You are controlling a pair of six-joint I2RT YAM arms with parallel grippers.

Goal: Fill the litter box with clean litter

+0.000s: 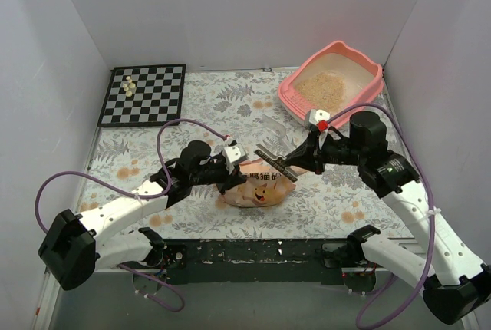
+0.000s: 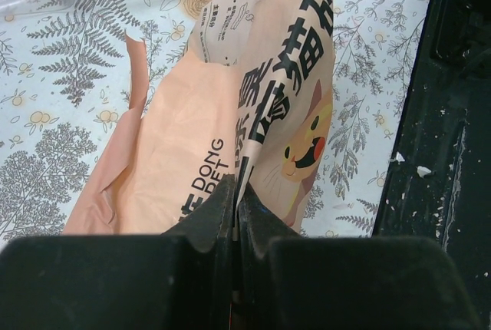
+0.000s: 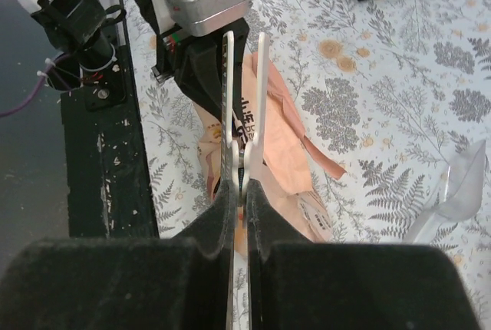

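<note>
A black base plate (image 1: 253, 253) runs along the near edge of the table. Just beyond it, the left gripper (image 2: 234, 215) is clamped on the edge of a peach bag (image 2: 199, 130) lying on a cloth (image 1: 199, 107) printed with grey ferns and orange flowers. The right gripper (image 3: 239, 192) pinches a long black-and-white clip (image 3: 244, 92) over the bag. A clear scoop (image 3: 453, 192) lies nearby. Further back, a chessboard (image 1: 146, 96) sits at the far left. The pink litter box (image 1: 364, 69) sits in the far right corner, with tan litter (image 1: 322, 88) inside. Plain white walls (image 1: 230, 8) enclose the table.
</note>
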